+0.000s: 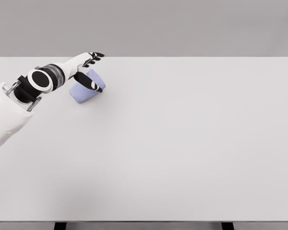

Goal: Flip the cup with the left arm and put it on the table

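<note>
Pale blue cup [85,89] sits tilted at the far left of the white table [182,143], base toward the camera. Left hand [88,71] is open over it: thumb [92,85] across the cup's near side, fingers [94,57] extended past its far side, not gripping it.

White tabletop [182,143], wide and plain, spanning nearly the full view. One pale blue cup [84,91] at far left, tilted; contact with surface unclear.
</note>
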